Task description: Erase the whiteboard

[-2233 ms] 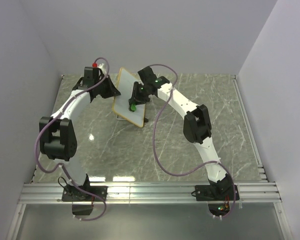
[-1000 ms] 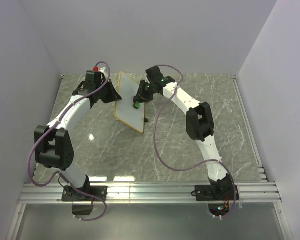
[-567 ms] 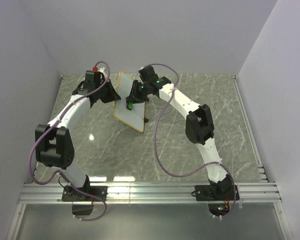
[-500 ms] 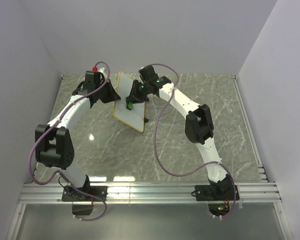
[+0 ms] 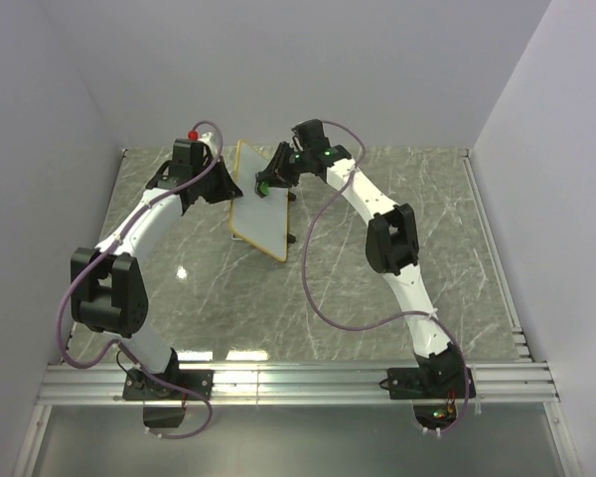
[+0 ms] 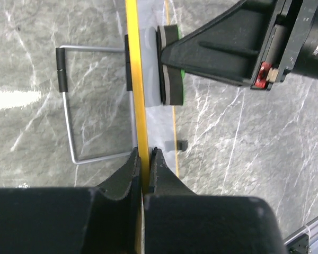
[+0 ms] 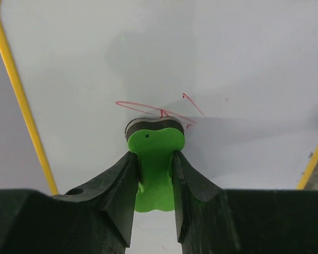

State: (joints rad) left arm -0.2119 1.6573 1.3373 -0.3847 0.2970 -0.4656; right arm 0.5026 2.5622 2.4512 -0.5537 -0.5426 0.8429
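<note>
Small white rectangular whiteboard with thin yellow-orange frame (image 5: pixel 265 214) stands tilted at far centre of the grey marbled desk (image 5: pixel 477 258). Left hand (image 6: pixel 144 157) is clenched on the board's frame edge. The left wrist view shows the board edge-on only, and the finger bases are cut off at the bottom. Right hand (image 7: pixel 155 159) is grasping a small green bow-shaped eraser (image 7: pixel 155 140), its dark pad against the white face. Thin red scribble (image 7: pixel 164 112) sits just above the pad, lower part hidden behind it. Bent grey wire stand (image 6: pixel 69 106) is behind the board. 1 small dark bit on the desk near the frame is too small to identify. The scribble can't be made out in the top view.
</note>
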